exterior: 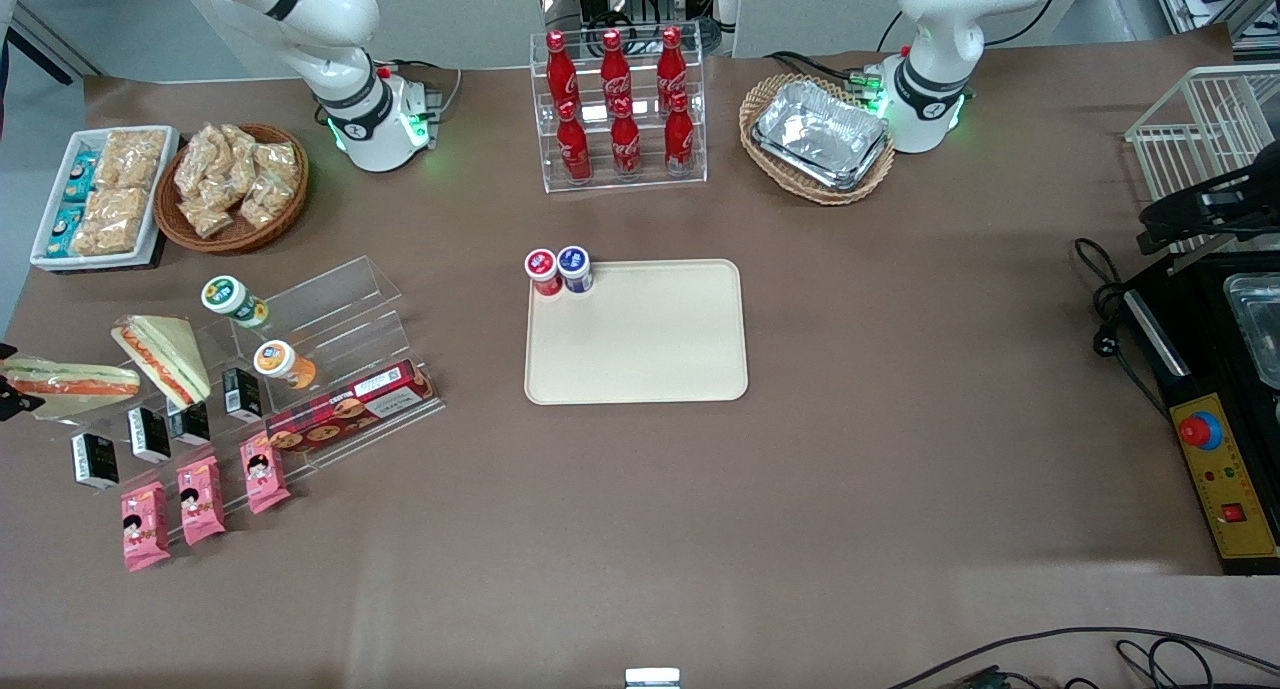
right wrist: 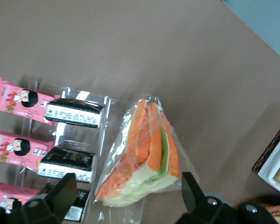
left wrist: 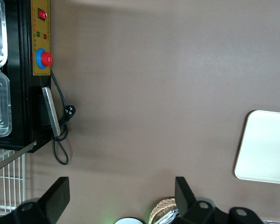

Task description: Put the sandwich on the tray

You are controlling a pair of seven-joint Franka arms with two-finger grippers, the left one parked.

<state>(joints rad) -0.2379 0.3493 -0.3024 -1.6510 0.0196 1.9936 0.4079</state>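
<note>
Working gripper [right wrist: 128, 179]: poised over the working arm's end of the table, fingers [right wrist: 60, 196] spread wide, nothing clamped.
Sandwich [right wrist: 142, 158]: directly under the gripper, between the two open fingers; a clear-wrapped wedge with orange and green layers facing up. In the front view it [exterior: 70, 381] lies at the table's edge, on a clear plastic stand [exterior: 330, 309].
Contact: cannot tell whether either finger touches the wrapper.
Black boxes [right wrist: 74, 114]: just beside the sandwich and the gripper, nearer the front camera, on the stand's lower step.
Pink snack packs [right wrist: 18, 100]: nearer the front camera again, one step out from the black boxes.
Second sandwich [exterior: 160, 354]: near the gripper, toward the parked arm's end, leaning tilted on the stand.
Tray [exterior: 640, 349]: well apart from the gripper, at mid-table toward the parked arm's end; cream, flat and low-rimmed.
Two small jars: one with a red lid [exterior: 542, 269] and one with a blue lid [exterior: 574, 267], touching each other on the tray's corner farthest from the front camera, on the gripper's side.
Task state: sandwich not on the tray.
</note>
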